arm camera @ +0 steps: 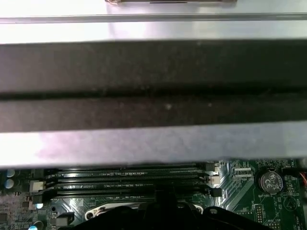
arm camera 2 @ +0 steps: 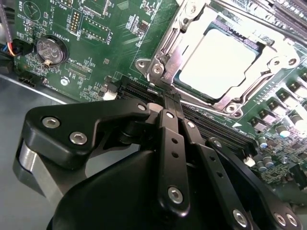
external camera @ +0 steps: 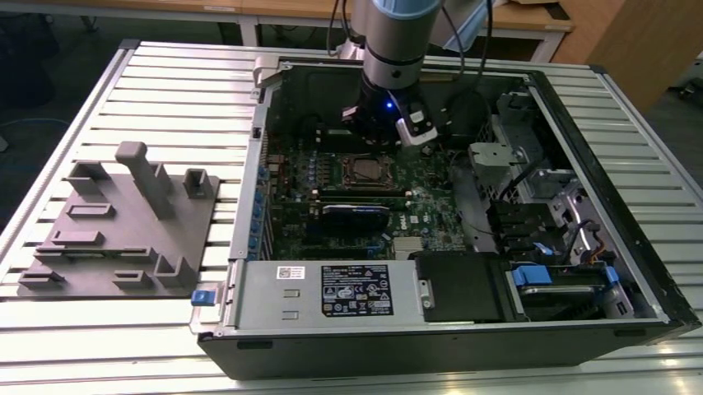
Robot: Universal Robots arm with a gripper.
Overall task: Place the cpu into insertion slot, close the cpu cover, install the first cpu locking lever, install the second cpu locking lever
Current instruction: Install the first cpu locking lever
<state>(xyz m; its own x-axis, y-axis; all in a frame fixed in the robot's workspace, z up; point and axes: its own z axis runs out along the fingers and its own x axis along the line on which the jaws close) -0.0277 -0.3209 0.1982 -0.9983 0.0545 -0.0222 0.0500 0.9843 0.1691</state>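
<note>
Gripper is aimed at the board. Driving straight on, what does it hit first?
Probably the silvery edge of the cpu cover, at the corner nearest the gripper, or the black memory slot beside it; depth is unclear.

Silver cpu (arm camera 2: pixel 218 60) flat under lowered cpu cover (arm camera 2: pixel 168 45).

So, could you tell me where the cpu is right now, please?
The cpu sits in the insertion slot, framed by the cpu cover, just beyond the hand in the second wrist view.
</note>
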